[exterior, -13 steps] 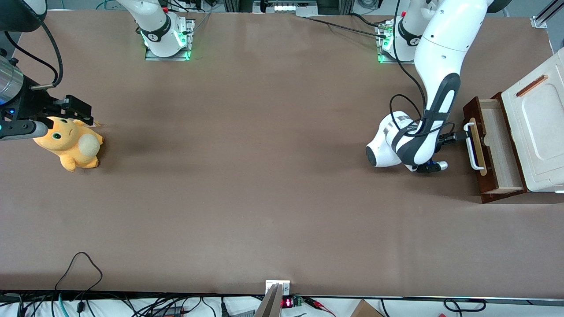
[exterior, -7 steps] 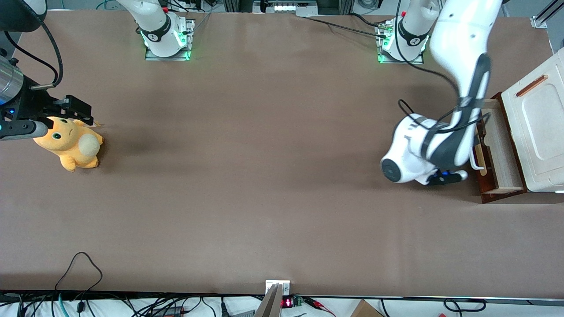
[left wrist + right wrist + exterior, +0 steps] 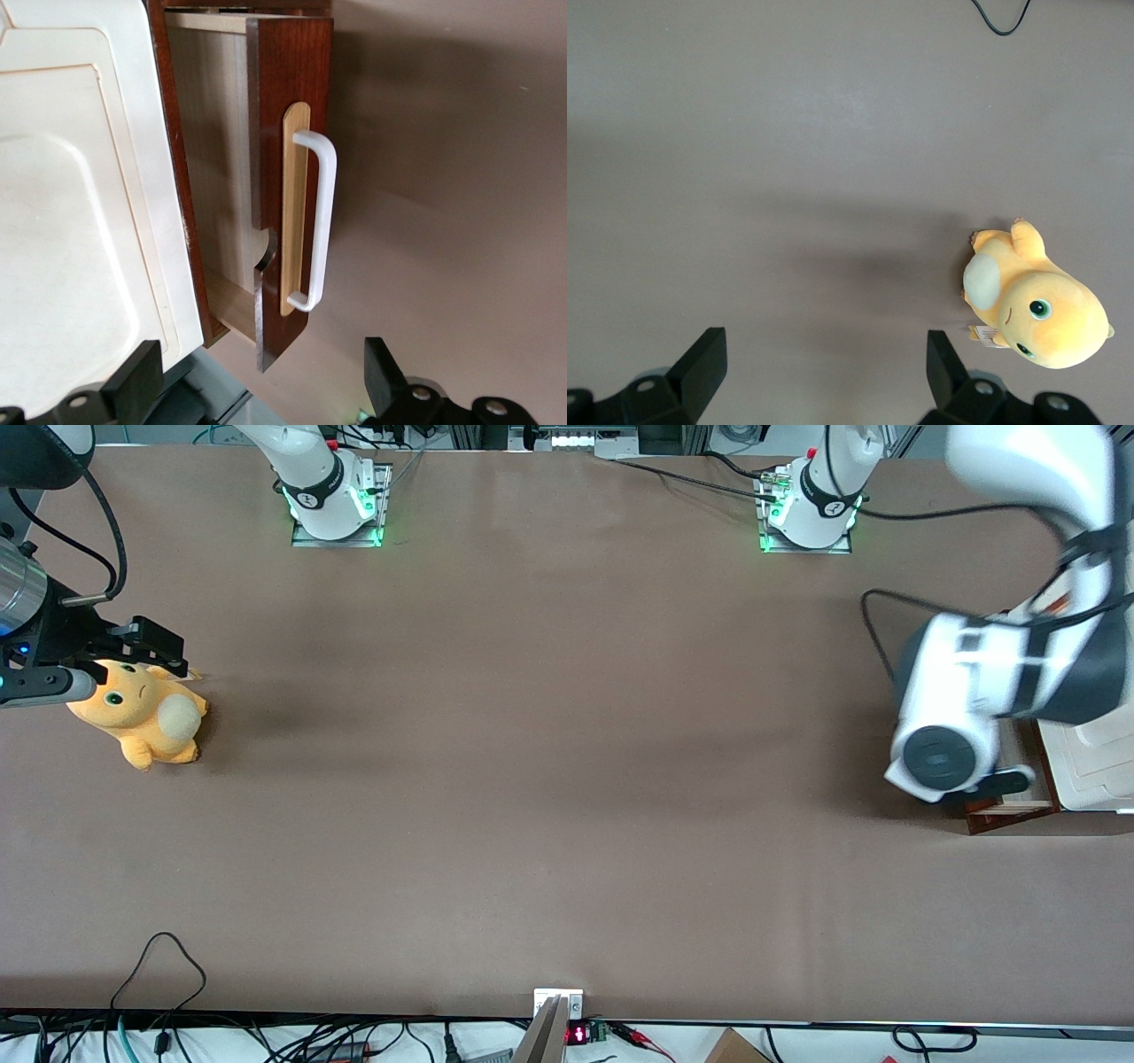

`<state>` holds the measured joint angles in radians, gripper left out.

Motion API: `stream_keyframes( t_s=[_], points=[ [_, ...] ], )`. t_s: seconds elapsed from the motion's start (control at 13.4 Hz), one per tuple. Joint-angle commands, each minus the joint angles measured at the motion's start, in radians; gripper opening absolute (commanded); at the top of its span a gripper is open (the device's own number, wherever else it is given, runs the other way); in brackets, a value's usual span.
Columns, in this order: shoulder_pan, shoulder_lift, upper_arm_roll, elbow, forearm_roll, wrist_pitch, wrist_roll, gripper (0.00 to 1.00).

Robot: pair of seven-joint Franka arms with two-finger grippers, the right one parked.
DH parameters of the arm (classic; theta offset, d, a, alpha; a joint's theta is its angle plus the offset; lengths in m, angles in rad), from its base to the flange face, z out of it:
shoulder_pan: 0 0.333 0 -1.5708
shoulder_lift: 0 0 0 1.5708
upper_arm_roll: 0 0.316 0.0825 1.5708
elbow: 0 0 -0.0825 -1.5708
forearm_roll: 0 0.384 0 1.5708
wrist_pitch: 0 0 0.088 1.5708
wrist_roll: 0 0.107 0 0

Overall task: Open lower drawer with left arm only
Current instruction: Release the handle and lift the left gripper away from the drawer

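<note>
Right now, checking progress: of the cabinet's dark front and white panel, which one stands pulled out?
The lower drawer, the dark front with the white bar handle; its pale inside shows. The open end effector hangs clear above.

A robotics lab, set up for testing. Two white robot arm bases (image 3: 335, 491) (image 3: 808, 500) are bolted to a wide table (image 3: 532, 779) covered in brown matting, each base glowing green. Loose black cables (image 3: 159, 965) and power strips trail along the table edge nearest the front camera, beside what looks like a small red digital readout (image 3: 577, 1034). Props stand in for household things: a small cabinet (image 3: 1094, 753) and an orange plush toy (image 3: 142, 713).
</note>
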<state>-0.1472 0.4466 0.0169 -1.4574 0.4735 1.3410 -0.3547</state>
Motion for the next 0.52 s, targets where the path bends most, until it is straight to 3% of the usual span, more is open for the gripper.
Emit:
stream_keyframes(
  t_s=[0.0, 0.45],
  points=[
    [0.058, -0.083, -0.002, 0.012, -0.116, 0.003, 0.132, 1.00],
    [0.121, -0.184, -0.003, 0.077, -0.294, 0.004, 0.146, 1.00]
  ],
)
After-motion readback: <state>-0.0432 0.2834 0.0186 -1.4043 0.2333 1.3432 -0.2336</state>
